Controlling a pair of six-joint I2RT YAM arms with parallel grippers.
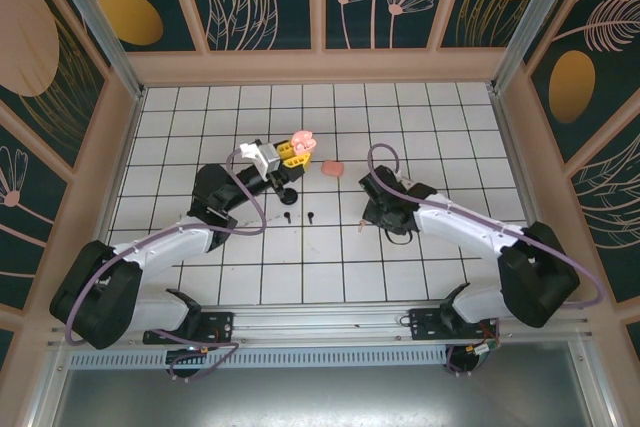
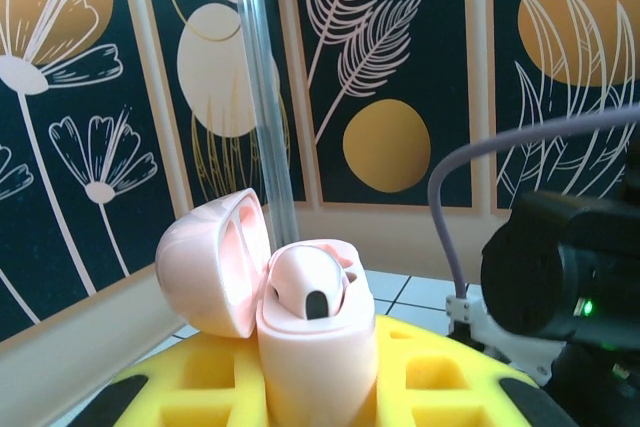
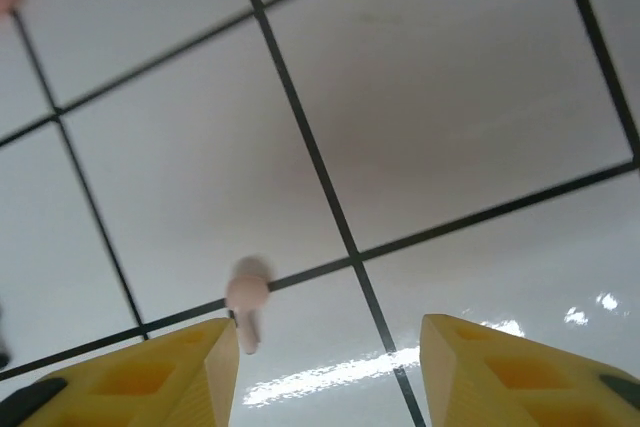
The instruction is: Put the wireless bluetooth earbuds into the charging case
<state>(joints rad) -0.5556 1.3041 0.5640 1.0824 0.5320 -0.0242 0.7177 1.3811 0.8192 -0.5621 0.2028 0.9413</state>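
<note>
- The left claw (image 1: 292, 153) pinches the open pink case (image 2: 318, 347) upright, its lid (image 2: 212, 267) swung to one side, with a seated bud (image 2: 308, 287) inside.
- The right claw (image 3: 328, 332) is spread low over the tiles (image 3: 450, 127). A loose bud (image 3: 247, 297), pale pink, lies just beside one finger's inner edge, and bare tile shows between the fingers.
- Two black buds (image 1: 286, 215) (image 1: 311, 215) lie between the arms, well apart from the walls.

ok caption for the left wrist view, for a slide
Open pink charging case held in the left gripper, lid tipped left, one pink earbud seated inside.
</note>
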